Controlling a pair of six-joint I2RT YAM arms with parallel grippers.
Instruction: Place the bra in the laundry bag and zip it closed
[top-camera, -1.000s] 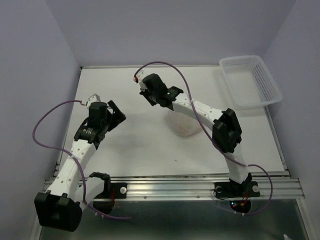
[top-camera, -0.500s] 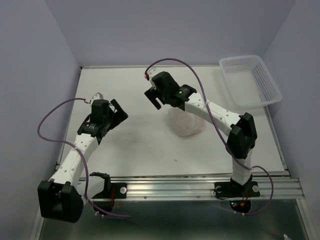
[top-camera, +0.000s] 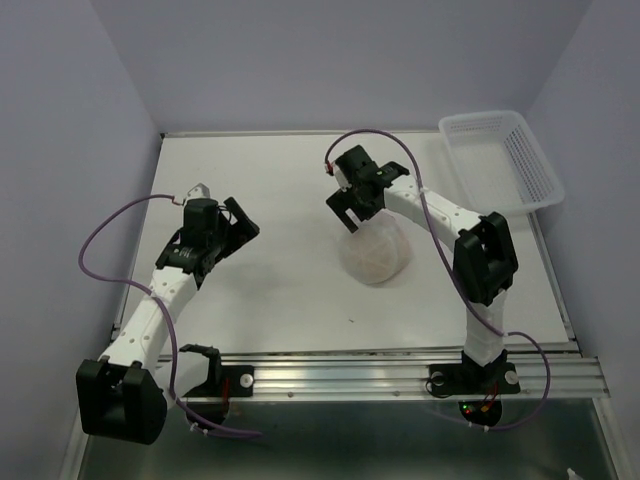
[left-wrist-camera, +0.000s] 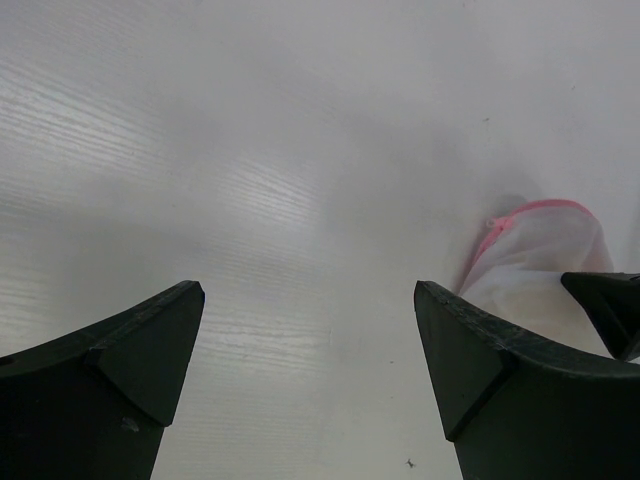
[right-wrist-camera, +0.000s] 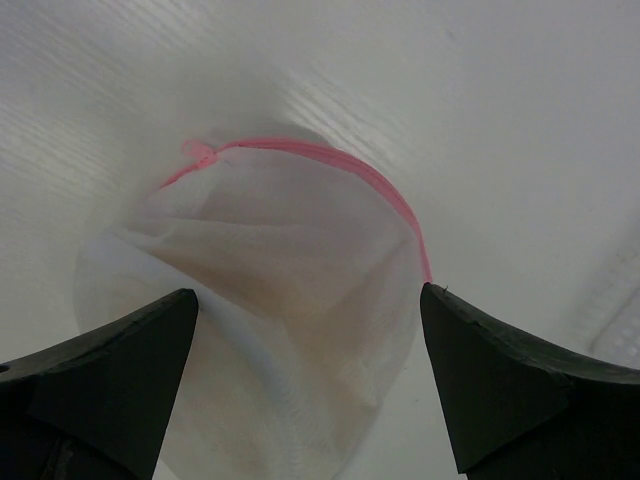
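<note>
The laundry bag (top-camera: 375, 255) lies mid-table as a roundish white mesh pouch. In the right wrist view the laundry bag (right-wrist-camera: 250, 330) fills the middle, and its pink zipper band (right-wrist-camera: 335, 157) runs as one thin line along the far rim. A peach-beige shape, the bra (right-wrist-camera: 300, 275), shows through the mesh inside. My right gripper (top-camera: 352, 213) hovers open just above the bag's far edge, and in its own view the right gripper (right-wrist-camera: 308, 292) holds nothing. My left gripper (top-camera: 245, 220) stands open to the bag's left, well apart. From the left gripper (left-wrist-camera: 309, 295), the bag (left-wrist-camera: 545, 255) is off to the right.
A rigid white slotted basket (top-camera: 500, 165) stands at the back right corner. Purple cables loop over both arms. The metal rail (top-camera: 350, 378) with the arm bases runs along the near edge.
My right gripper has opened and swung right, from the bag's far left to just above its far edge. The bag now lies uncovered. The left arm has barely shifted.
</note>
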